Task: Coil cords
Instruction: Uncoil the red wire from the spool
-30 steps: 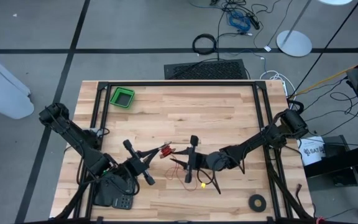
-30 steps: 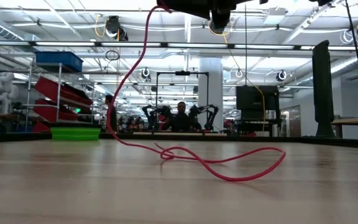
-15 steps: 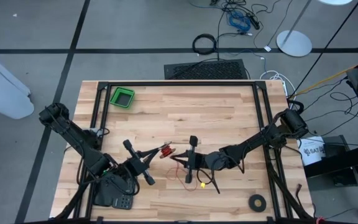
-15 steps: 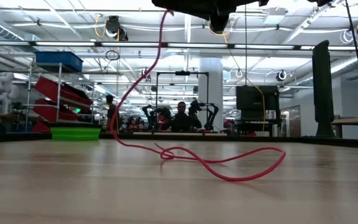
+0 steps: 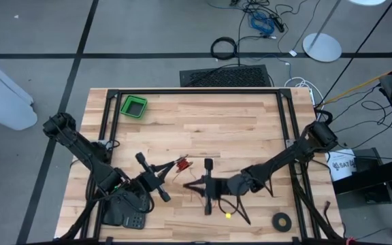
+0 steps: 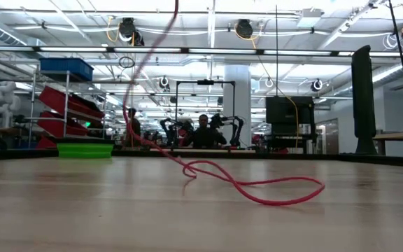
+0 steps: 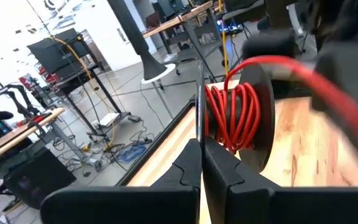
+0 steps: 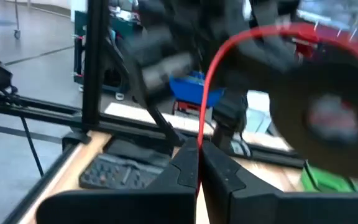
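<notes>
The thin red flexible cord (image 6: 257, 190) lies partly as a loose loop on the light wooden table (image 5: 203, 122), near the front centre, and partly wound in several turns around a dark round spool, as the left wrist view shows (image 7: 234, 115). The left gripper (image 5: 163, 169) is closed, its fingers (image 7: 194, 163) pinched on the thin rim of the spool. The right gripper (image 5: 208, 182), just right of it, is fully closed on the free run of cord (image 8: 205, 93), which rises from its fingertips. The step in hand appears to be winding: one arm anchors the coil, the other feeds. The next move likely calls for carrying the pinched run around the coil under light tension, without dragging the slack loop into a knot
</notes>
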